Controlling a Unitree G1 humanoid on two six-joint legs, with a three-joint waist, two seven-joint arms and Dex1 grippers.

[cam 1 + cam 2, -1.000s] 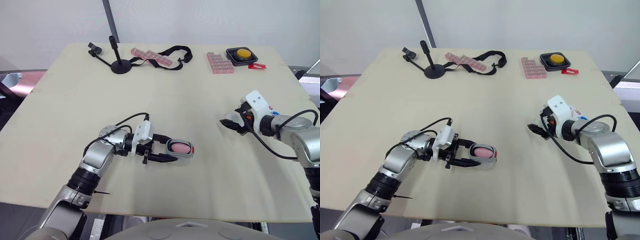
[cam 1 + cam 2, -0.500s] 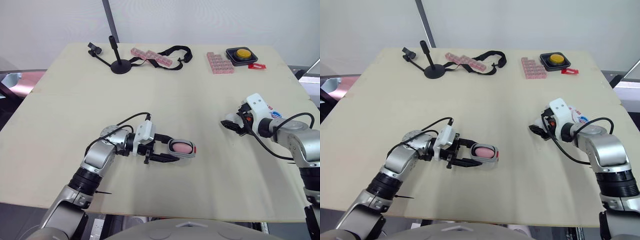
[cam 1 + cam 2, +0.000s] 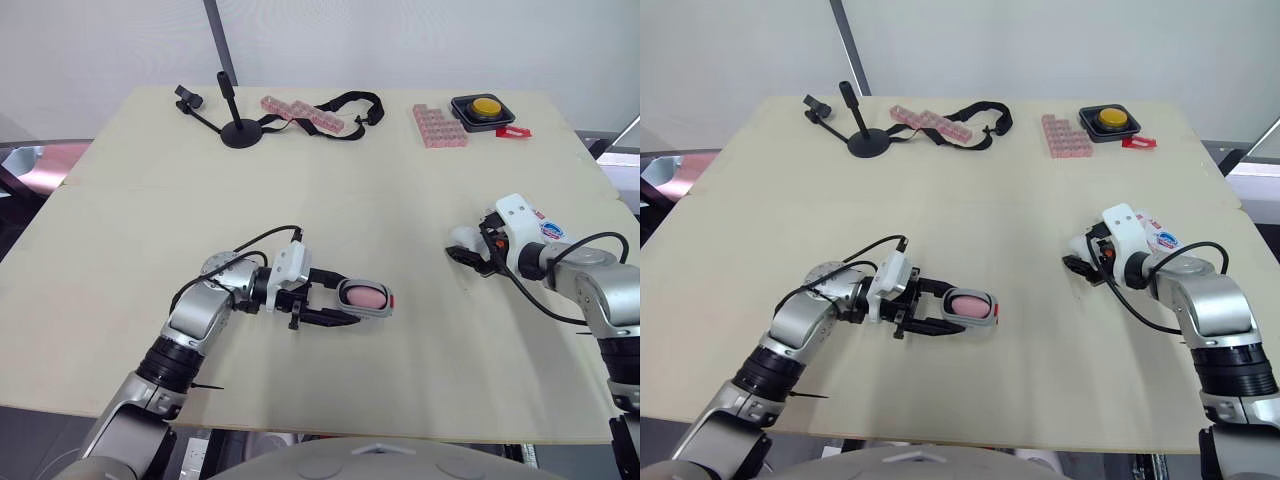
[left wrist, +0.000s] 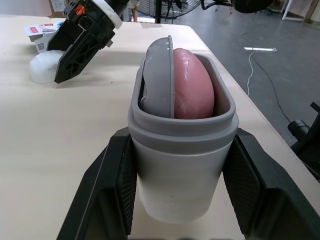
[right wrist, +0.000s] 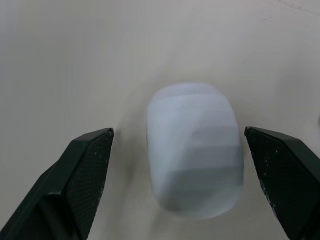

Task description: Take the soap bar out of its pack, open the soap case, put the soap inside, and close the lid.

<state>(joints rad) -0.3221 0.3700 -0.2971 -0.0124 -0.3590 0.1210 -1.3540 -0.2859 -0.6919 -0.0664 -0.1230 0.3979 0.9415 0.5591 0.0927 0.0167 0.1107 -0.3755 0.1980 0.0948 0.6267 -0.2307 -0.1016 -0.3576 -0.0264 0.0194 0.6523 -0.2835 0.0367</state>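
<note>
The right pincer [image 3: 466,256] has drawn back a little toward the robot's right over the last second, so the white lid [image 5: 192,150] now lies plainer on the bench [image 3: 400,180] at its tip. The left pincer [image 3: 345,300] has barely shifted and stays clamped on the grey soap case [image 4: 180,170], well apart from the lid, with the pink soap [image 4: 192,85] already inside. Only the closing looks to be left.

The right wrist view shows its fingers spread wide to either side of the lid, not touching it, which the head views leave unclear. The left wrist view shows a grey insert beside the soap and a printed pack [image 4: 44,33] lying behind the right pincer.
</note>
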